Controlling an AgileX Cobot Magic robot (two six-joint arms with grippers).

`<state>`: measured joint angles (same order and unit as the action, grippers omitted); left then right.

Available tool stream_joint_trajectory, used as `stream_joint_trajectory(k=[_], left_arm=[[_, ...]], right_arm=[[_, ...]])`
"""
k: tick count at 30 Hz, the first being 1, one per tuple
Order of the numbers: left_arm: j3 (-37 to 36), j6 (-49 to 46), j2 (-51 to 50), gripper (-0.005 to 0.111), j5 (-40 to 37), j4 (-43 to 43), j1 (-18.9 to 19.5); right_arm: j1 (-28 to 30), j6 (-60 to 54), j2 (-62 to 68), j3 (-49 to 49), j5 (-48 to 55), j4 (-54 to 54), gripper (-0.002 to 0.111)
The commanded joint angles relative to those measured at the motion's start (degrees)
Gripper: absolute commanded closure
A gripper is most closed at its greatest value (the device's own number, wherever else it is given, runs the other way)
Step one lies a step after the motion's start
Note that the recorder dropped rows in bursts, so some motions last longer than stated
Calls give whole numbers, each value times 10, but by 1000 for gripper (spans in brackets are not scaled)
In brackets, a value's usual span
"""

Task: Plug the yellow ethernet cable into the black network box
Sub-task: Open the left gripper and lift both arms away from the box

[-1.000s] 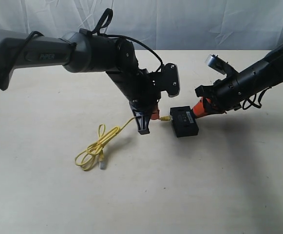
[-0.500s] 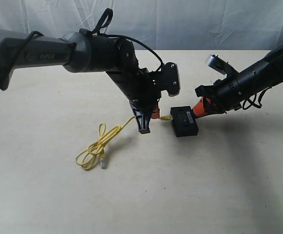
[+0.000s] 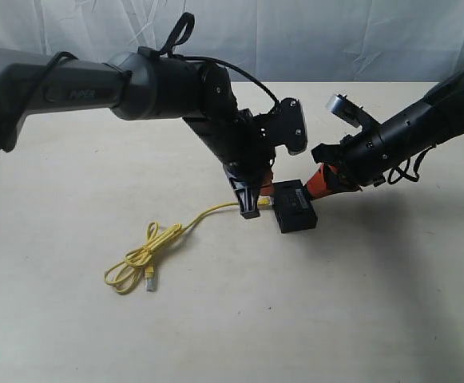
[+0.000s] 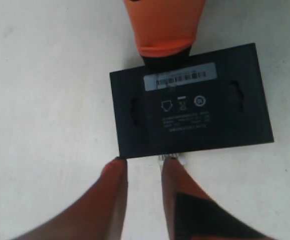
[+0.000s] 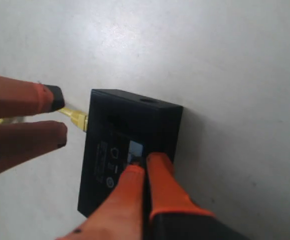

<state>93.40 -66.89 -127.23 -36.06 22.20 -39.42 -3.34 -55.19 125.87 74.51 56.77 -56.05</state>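
Left gripper (image 3: 251, 206): opening around yellow cable (image 3: 204, 214) just behind its plug, at box's 9 o'clock.
Right gripper (image 3: 316, 184): fingers closed together, tips pressed on box top from 2 o'clock.
Black box (image 3: 295, 211): flat on table (image 3: 375, 303), label up.
Cable: plug at box's side; loose coil at 8 o'clock.

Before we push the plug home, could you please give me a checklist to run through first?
1. The left tool grips the yellow ethernet cable near its plug: no, it is opening.
2. Plug tip meets the side of the black network box: ok.
3. Plug fully seated in a port: cannot tell.
4. The right tool, fingers together, rests on the box at the opposite edge to brace it: ok.
5. Cable slack lies loose on the table, not taut: ok.
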Motion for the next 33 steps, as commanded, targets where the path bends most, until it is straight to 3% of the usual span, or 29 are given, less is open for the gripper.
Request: stream_joint_trajectory(k=[1, 7, 14, 18, 22, 33], left_arm=[[3, 5, 8, 76, 1, 0, -1], [3, 15, 28, 76, -8, -27, 0], [3, 92, 53, 76, -33, -30, 39], [3, 133, 72, 85, -69, -30, 62], [3, 169, 89, 105, -100, -31, 78], [-2, 388, 146, 107, -119, -77, 91]], right_arm=[[0, -3, 6, -5, -2, 14, 109], [0, -3, -7, -5, -2, 14, 109], [0, 10, -39, -5, -8, 21, 109], [0, 19, -55, -5, -12, 24, 109], [0, 50, -78, -5, -25, 49, 109], [0, 202, -168, -5, -14, 206, 109]])
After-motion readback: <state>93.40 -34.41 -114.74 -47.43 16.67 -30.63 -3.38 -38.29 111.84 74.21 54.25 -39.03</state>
